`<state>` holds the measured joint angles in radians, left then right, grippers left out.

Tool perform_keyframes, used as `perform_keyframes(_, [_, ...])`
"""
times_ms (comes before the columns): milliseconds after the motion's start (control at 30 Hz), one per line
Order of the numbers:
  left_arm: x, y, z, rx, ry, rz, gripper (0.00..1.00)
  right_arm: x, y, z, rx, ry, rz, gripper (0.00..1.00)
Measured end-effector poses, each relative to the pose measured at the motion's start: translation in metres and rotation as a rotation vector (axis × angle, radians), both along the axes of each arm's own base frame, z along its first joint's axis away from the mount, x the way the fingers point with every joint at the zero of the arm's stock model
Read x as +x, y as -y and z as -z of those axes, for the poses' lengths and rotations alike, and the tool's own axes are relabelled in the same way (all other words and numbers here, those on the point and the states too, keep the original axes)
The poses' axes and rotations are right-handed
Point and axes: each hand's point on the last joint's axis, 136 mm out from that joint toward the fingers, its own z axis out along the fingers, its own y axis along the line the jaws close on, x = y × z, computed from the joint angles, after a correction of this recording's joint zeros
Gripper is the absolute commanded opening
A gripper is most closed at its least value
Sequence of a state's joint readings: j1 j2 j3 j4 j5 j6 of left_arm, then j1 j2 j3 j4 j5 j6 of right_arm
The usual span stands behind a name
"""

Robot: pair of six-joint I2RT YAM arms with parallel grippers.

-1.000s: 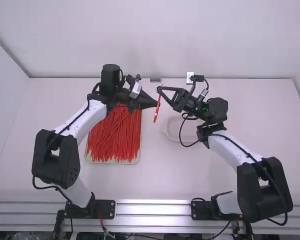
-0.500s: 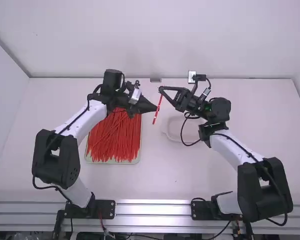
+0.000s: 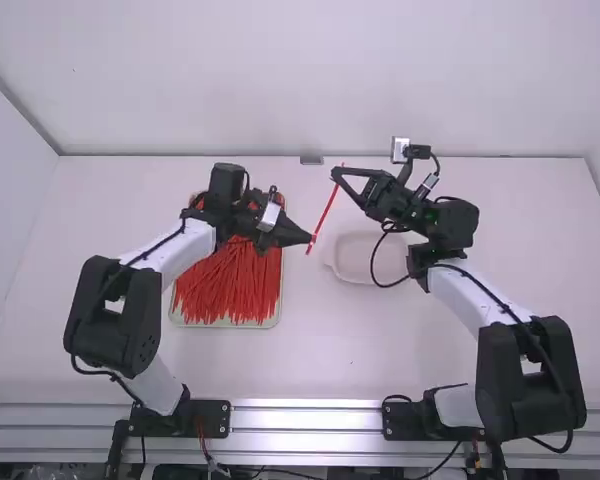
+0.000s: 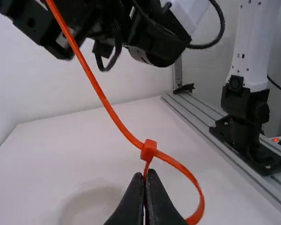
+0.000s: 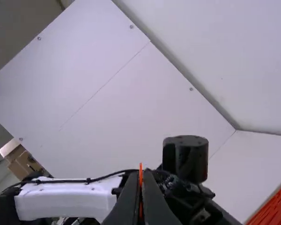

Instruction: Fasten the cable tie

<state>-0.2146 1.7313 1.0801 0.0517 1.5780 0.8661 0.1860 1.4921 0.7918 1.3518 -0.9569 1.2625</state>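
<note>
A red cable tie (image 3: 324, 213) hangs in the air between the two arms, above the table's middle back. My left gripper (image 3: 306, 241) is shut on it just below its square head (image 4: 148, 149), with the closed loop (image 4: 189, 187) curving off beside the fingers. The tie's long tail (image 4: 91, 77) runs up to my right gripper (image 3: 337, 176), which is shut on the tail's tip (image 5: 140, 174). A heap of loose red cable ties (image 3: 230, 277) lies on a flat tray under the left arm.
A clear shallow container (image 3: 360, 258) sits on the table under the right arm. The tray (image 3: 225, 322) of ties rests left of the middle. Open table lies in front of both.
The right gripper has risen and drawn back toward the right with the tail, pulling it through the head. The left gripper has dropped lower and nearer, and the tie now stands longer and slanted.
</note>
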Motion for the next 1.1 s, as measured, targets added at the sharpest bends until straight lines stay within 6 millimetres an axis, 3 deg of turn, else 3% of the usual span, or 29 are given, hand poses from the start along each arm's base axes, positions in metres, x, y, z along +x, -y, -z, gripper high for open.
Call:
perform_keyframes(500, [-0.006, -0.001, 0.012, 0.005, -0.022, 0.001, 0.02, 0.001, 0.009, -0.005, 0.018, -0.001, 0.010, 0.00])
perform_keyframes(567, [-0.006, -0.001, 0.012, 0.005, -0.022, 0.000, 0.02, 0.002, 0.009, -0.005, 0.021, -0.004, 0.012, 0.09])
perform_keyframes(600, [-0.006, -0.001, 0.014, 0.010, -0.026, -0.004, 0.02, 0.004, 0.011, -0.009, 0.031, 0.003, 0.027, 0.24])
perform_keyframes(633, [-0.006, -0.001, 0.015, 0.013, -0.031, -0.006, 0.02, 0.005, 0.012, -0.010, 0.033, 0.007, 0.030, 0.31])
perform_keyframes(667, [-0.007, -0.001, 0.017, 0.016, -0.038, -0.008, 0.02, 0.006, 0.014, -0.015, 0.039, 0.015, 0.039, 1.00])
perform_keyframes(900, [0.001, -0.012, 0.020, 0.019, -0.034, -0.047, 0.02, 0.005, 0.021, -0.019, 0.018, 0.025, 0.018, 1.00])
perform_keyframes(1100, [0.022, -0.023, 0.005, 0.004, 0.034, -0.092, 0.02, 0.001, 0.008, 0.004, -0.048, -0.061, -0.055, 1.00])
